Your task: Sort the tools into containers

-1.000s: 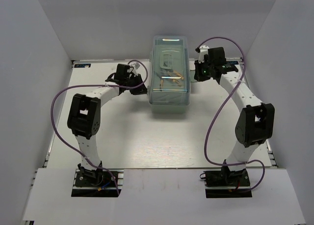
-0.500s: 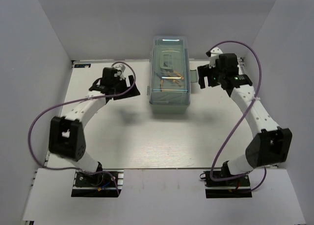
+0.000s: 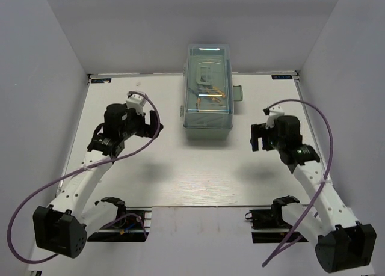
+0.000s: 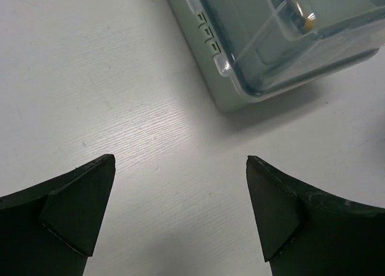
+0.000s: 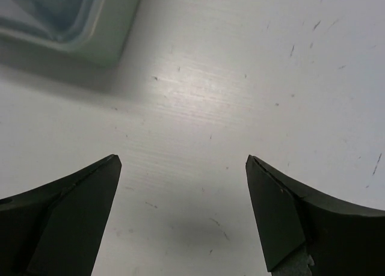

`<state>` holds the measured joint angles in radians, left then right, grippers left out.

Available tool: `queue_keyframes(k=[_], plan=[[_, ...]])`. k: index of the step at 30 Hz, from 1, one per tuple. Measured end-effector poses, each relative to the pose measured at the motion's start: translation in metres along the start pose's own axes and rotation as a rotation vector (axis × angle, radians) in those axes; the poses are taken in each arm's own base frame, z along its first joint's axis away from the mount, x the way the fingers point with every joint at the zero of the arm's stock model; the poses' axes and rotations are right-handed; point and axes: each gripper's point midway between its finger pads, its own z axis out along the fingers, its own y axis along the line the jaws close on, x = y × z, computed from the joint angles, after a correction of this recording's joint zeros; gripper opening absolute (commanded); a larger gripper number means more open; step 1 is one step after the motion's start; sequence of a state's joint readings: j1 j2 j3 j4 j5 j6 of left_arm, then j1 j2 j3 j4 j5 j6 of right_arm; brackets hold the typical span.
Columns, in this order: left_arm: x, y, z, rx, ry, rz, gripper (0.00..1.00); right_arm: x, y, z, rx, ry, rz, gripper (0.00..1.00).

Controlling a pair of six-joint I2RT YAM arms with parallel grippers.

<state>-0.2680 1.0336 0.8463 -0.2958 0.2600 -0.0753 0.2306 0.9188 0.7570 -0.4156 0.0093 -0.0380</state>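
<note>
From above, the pale green toolbox sits folded shut at the far middle of the table, a white board with fine wood grain. Its clear lid has rounded corners and a moulded handle. Yellow-handled tools show blurred through the plastic. A small green flap juts from the box's right side. The left gripper and right gripper flank the box, well apart from it, each trailed by a purple cable.

In the left wrist view, 2 matte black wedge-shaped fingers are spread wide over bare table, holding nothing; the box's near corner, with glossy lid and ribbed side latch, lies ahead to the right.

In the right wrist view, the fingers are likewise parted and empty above scuffed, speckled table, with a rounded box corner at upper left.
</note>
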Motion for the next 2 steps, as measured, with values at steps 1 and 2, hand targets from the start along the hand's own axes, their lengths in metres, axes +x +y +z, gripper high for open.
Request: queue_keyframes(k=[1, 2], plan=[[0.0019, 0.0012, 0.0, -0.006, 0.004, 0.004, 1.0, 0.0111, -0.0001, -0.0008, 0.001, 0.01, -0.003, 0.9], [0.0023, 0.002, -0.0004, -0.01, 0.005, 0.008, 1.0, 0.0202, -0.0009, -0.001, 0.006, 0.015, -0.007, 0.9]])
